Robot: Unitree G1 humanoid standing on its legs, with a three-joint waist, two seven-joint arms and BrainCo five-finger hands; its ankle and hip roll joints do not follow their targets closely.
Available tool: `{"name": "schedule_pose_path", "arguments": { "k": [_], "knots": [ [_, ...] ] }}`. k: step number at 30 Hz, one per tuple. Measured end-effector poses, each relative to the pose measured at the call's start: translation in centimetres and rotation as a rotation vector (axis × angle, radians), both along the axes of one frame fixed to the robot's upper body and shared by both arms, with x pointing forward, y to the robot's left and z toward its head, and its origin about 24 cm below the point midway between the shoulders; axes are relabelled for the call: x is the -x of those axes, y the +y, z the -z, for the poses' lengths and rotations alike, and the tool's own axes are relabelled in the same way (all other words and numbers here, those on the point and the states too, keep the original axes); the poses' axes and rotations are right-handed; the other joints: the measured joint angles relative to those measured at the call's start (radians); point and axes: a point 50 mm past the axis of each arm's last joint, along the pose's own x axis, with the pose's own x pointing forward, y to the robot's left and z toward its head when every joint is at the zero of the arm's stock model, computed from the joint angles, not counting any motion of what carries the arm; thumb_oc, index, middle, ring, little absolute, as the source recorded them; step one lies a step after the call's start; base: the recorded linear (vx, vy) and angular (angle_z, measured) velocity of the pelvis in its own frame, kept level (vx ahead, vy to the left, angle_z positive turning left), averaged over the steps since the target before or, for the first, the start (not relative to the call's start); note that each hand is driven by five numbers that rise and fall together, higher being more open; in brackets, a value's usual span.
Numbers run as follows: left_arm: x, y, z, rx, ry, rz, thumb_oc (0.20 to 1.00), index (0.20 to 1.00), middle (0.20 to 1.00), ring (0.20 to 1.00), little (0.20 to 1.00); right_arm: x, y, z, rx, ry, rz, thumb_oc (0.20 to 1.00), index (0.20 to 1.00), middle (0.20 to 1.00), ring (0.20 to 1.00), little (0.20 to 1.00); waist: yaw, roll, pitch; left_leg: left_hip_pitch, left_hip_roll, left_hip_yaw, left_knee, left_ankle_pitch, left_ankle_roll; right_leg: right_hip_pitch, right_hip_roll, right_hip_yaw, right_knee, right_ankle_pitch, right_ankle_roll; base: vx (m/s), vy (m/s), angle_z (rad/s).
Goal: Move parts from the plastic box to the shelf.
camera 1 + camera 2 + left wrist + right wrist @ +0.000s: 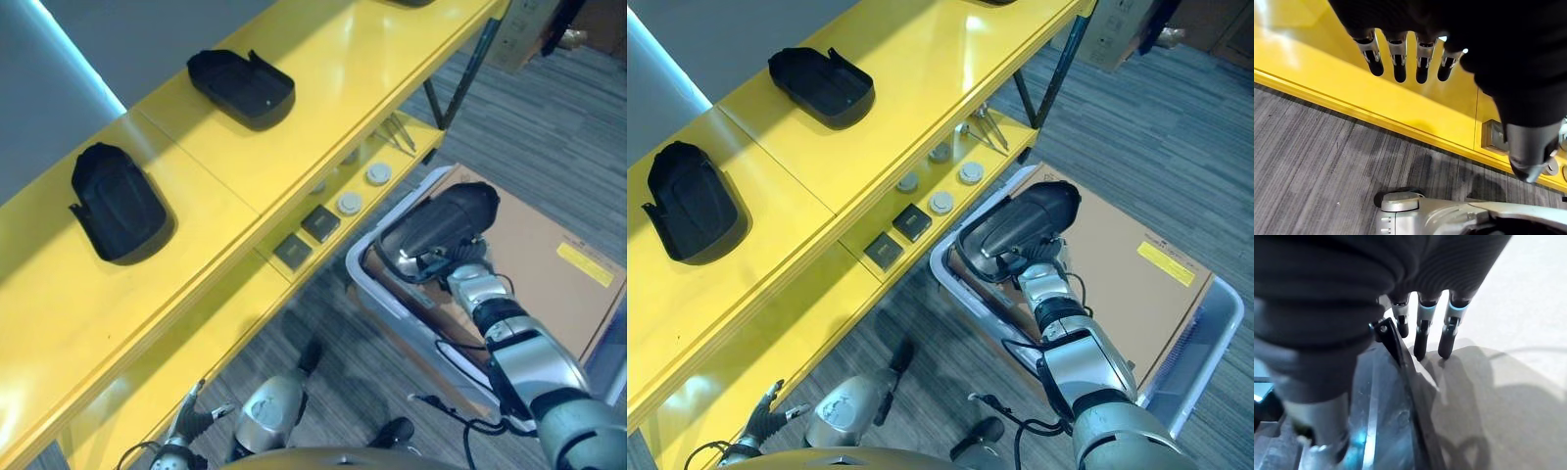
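Two parts [118, 201] shelved already. Right hand [1034, 252] closing on a third [1396, 406]: rigid, light, slick plastic, best pinched at the rim. Left hand [1400, 54] relaxed, holding nothing.

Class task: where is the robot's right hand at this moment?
The right hand is over the near end of the plastic box on the floor, beside the yellow shelf, closing on a dark part.

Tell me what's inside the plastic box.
In the plastic box, a large sheet of brown cardboard and the right hand closing on a black part. Anything under the cardboard is hidden.
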Motion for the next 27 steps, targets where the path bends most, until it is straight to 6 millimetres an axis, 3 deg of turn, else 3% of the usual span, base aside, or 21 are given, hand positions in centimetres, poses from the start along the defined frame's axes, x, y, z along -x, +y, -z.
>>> {"name": "schedule_pose_path", "arguments": {
  "k": [1,7,14,22,27],
  "knots": [
    [-0.2,0.0,-0.1,0.004,-0.006,-0.006,1.0,1.0,1.0,1.0,1.0,-0.2,-0.1,-0.3,0.007,-0.009,0.0,0.2,0.2,0.2,0.2,0.2,-0.001,0.0,0.005,-0.004,0.0,-0.002,0.001,0.0,0.0,-0.004,0.0,0.001,0.006,-0.002,-0.001,0.01,-0.052,0.05],
    [-0.5,-0.1,-0.2,0.01,-0.018,-0.006,1.0,1.0,1.0,1.0,1.0,0.0,-1.6,-1.1,0.035,-0.025,0.026,0.2,0.2,0.2,0.2,0.2,-0.002,-0.015,0.028,-0.019,-0.001,0.001,0.004,0.002,-0.001,-0.039,-0.005,0.026,0.039,-0.018,-0.002,-0.04,-0.026,-0.02],
    [-1.9,0.3,-0.6,0.012,-0.058,-0.02,1.0,1.0,1.0,1.0,1.0,0.3,-2.0,-0.7,-0.014,-0.022,0.042,0.2,0.2,0.2,0.2,0.2,-0.012,-0.03,0.051,-0.021,0.005,0.005,0.015,0.0,0.003,-0.034,0.001,0.027,0.03,-0.014,-0.001,0.0,-0.062,-0.01],
    [-2.1,0.8,-1.0,0.002,-0.089,-0.023,1.0,1.0,1.0,1.0,1.0,0.9,-3.1,-0.7,-0.099,-0.083,0.068,0.2,0.2,0.2,0.2,0.2,-0.033,-0.035,0.064,-0.015,0.024,0.03,0.017,-0.001,0.0,-0.022,0.028,0.037,-0.009,0.006,-0.009,-0.02,-0.075,-0.07],
    [-3.0,1.6,-1.9,0.008,-0.151,-0.04,1.0,1.0,1.0,1.0,1.0,1.5,-2.6,-0.3,-0.165,-0.144,0.047,0.2,0.2,0.2,0.2,0.2,-0.059,-0.037,0.064,0.043,0.039,0.037,-0.003,-0.01,-0.012,0.049,0.053,0.033,-0.071,0.024,-0.006,0.06,-0.135,-0.07]
  ]
}}
